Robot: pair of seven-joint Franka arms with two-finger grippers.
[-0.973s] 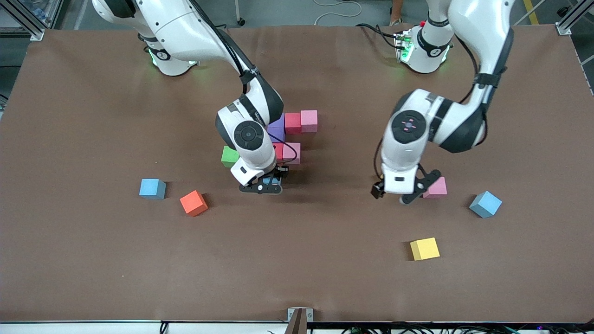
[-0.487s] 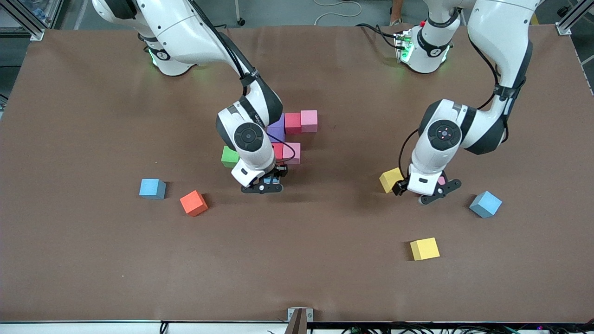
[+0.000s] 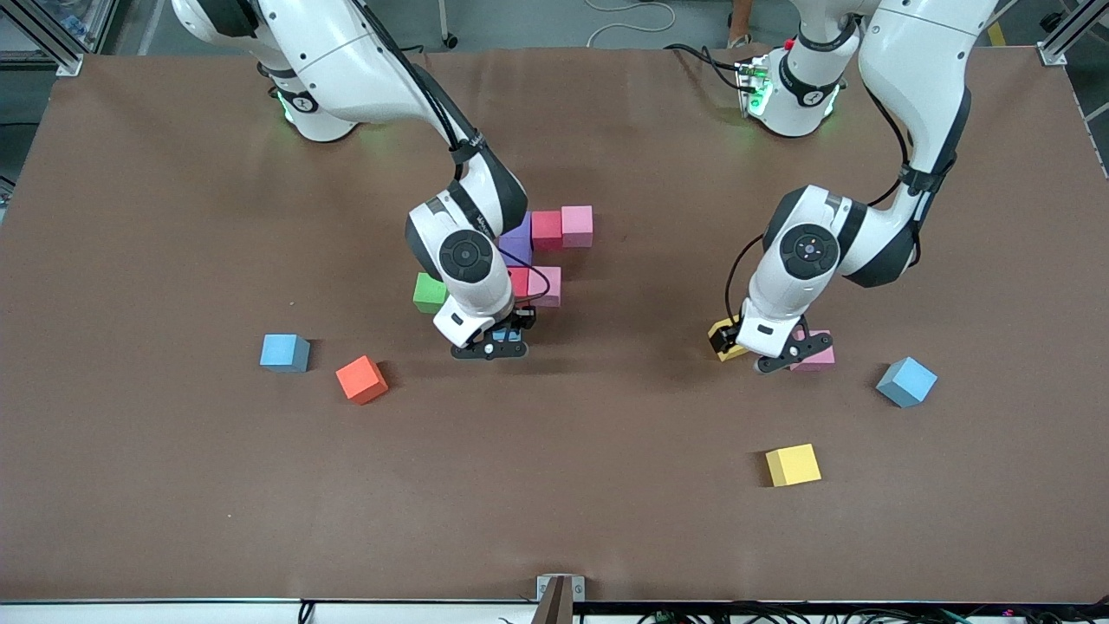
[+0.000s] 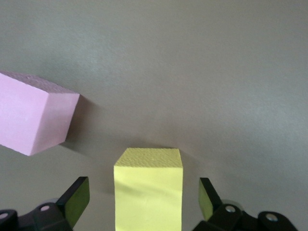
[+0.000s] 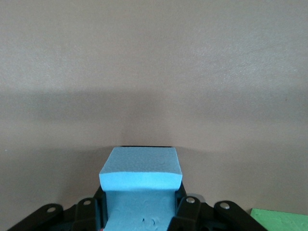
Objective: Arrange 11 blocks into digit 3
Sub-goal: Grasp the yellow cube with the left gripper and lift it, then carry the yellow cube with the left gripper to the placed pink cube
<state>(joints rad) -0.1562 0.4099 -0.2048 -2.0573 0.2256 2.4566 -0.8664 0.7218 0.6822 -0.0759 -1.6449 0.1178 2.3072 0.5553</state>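
Right gripper fingers clamp a blue block; left gripper fingers wide around a yellow block, where an off-centre squeeze could nudge the pink block beside it

The front view looks down from high across the table, facing both robot bases along its top edge, and takes in the whole brown surface. The left wrist view sits close above the table, looking past the left gripper (fingers spread) at a yellow block between them and a pink block beside it; the front view shares both blocks. The right wrist view, equally close, looks past the right gripper clamped on a blue block, seen near the middle of the front view.
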